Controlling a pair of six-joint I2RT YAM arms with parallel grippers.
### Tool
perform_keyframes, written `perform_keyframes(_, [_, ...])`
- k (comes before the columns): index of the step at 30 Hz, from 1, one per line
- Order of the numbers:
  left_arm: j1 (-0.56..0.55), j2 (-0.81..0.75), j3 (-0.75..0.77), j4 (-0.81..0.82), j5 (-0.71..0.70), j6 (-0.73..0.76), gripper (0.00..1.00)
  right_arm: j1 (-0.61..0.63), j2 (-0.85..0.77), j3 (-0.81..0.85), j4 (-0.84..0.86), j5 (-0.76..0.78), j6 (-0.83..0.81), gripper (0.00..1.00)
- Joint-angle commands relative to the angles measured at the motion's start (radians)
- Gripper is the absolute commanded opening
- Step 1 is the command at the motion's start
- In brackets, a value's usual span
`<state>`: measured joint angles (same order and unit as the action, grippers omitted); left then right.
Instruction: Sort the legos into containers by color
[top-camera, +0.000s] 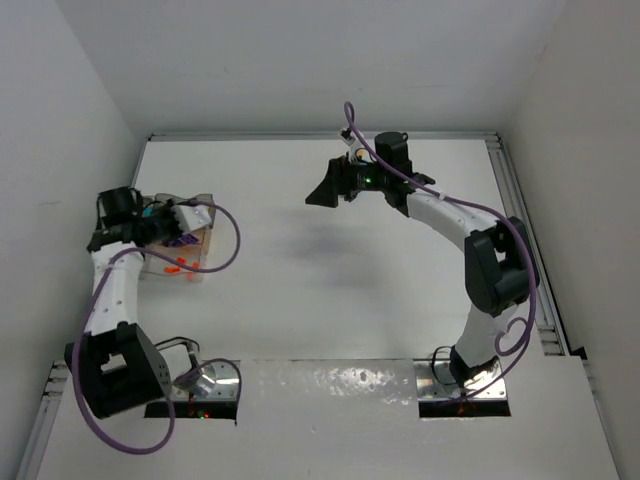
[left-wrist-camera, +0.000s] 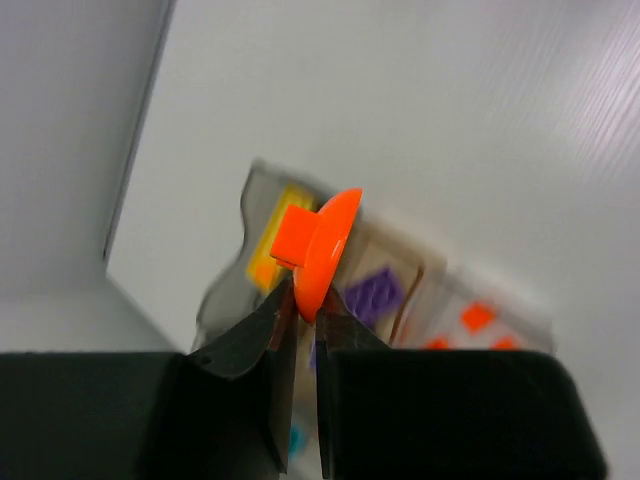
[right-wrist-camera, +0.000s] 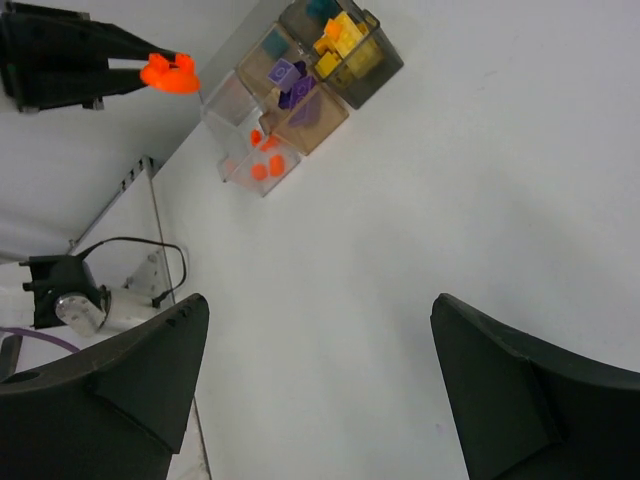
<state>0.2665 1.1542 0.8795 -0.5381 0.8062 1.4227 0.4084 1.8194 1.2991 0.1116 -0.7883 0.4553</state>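
Sorting looked nearly done.
The left gripper (left-wrist-camera: 308, 303) clenched an orange lego (left-wrist-camera: 322, 243) over the tray (right-wrist-camera: 384, 68) at nine o'clock; the right gripper (right-wrist-camera: 320, 305) hung released.

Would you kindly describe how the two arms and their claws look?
Both the left arm and right arm have white tubular links joined by bulky black joints, each trailed by a looping purple cable. The left claw and right claw have matte black, wedge-shaped fingers. A small green light glows at the right wrist.
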Motion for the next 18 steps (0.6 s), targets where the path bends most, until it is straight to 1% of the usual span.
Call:
perform_keyframes(1, [0.163,0.018,0.084,-0.327,-0.077,0.26,0.0,0.007,-0.048,-0.02,0.077,0.011,-0.014,0.9])
perform_keyframes(3, [0.248,0.067,0.107,-0.402,-0.131,0.359,0.0,0.007,-0.048,-0.03,0.089,0.011,-0.02,0.9])
perform_keyframes(5, [0.286,0.101,0.095,-0.401,-0.174,0.418,0.0,0.007,-0.048,-0.035,0.089,0.003,-0.029,0.89])
perform_keyframes(9, [0.287,0.148,0.041,-0.344,-0.252,0.473,0.0,0.007,-0.046,-0.029,0.05,0.001,-0.061,0.89])
perform_keyframes(11, [0.287,0.174,0.041,-0.341,-0.278,0.518,0.0,0.006,-0.049,-0.027,0.013,0.004,-0.082,0.89])
perform_keyframes(14, [0.287,0.249,0.039,-0.303,-0.318,0.531,0.01,0.003,-0.052,-0.029,-0.004,0.009,-0.093,0.9])
perform_keyframes(15, [0.289,0.262,0.039,-0.292,-0.314,0.538,0.01,0.004,-0.052,-0.03,-0.004,0.009,-0.092,0.9])
perform_keyframes(18, [0.289,0.298,0.056,-0.26,-0.285,0.541,0.09,0.004,-0.049,-0.027,0.007,0.012,-0.076,0.9])
